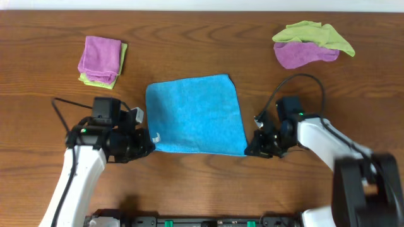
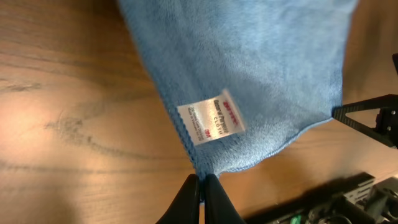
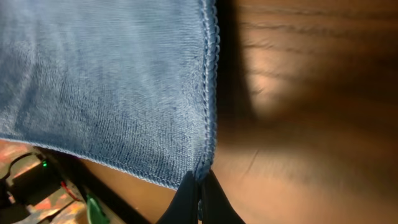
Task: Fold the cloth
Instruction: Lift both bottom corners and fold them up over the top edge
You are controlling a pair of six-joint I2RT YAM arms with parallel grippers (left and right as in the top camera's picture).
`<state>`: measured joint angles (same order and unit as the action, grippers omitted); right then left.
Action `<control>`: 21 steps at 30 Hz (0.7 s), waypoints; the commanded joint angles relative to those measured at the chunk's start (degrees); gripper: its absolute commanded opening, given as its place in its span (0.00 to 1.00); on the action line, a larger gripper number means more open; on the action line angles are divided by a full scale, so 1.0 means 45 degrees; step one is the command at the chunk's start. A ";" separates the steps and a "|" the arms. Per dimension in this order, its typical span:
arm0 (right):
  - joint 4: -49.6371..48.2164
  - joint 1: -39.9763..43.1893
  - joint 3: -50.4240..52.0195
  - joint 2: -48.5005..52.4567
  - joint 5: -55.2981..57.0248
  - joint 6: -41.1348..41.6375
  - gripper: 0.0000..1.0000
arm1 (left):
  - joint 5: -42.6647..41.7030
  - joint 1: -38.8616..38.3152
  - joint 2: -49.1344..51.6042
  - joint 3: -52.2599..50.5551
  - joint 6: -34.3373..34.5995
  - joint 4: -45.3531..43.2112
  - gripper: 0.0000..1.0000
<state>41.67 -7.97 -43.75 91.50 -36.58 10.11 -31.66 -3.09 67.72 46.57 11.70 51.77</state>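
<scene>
Sky-blue microfibre cloth [image 1: 196,113], overhead: spread in one layer, near edge held up off the wooden table [image 1: 38,38], no fold made. Left gripper [image 1: 149,145] is at the cloth's near-left corner, beside the white tag [image 1: 156,137]; right gripper [image 1: 251,150] is at its near-right corner. Folded purple-and-lime stack [image 1: 101,60] and crumpled purple-and-lime heap [image 1: 309,44] lie beyond the cloth's far corners, well apart.
Left wrist: fingers pinched tight on the tagged corner.
Right wrist: fingers likewise clamped on the hemmed corner.
Judgement: both grasps look secured; carrying the near edge over to the far edge is yet to do.
</scene>
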 commanded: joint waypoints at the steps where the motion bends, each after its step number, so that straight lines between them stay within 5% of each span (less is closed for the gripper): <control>1: 0.0427 -0.0073 -0.0316 -0.1885 -0.0063 0.0151 0.02 | 0.0214 -0.0005 -0.0903 0.0238 -0.0301 0.0719 0.06; 12: 0.1846 -0.0083 -0.0316 -0.7713 0.0029 0.1608 0.01 | 0.0301 -0.0005 -0.3521 0.0238 0.0019 0.3123 0.06; 21: -0.0423 -0.0758 -0.0316 -0.5731 0.0408 0.2365 0.02 | 0.1802 -0.0005 -0.3347 0.0233 0.1156 0.2011 0.06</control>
<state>42.17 -10.15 -44.38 62.08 -35.99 17.87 -26.35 -3.09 51.29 46.92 15.31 62.57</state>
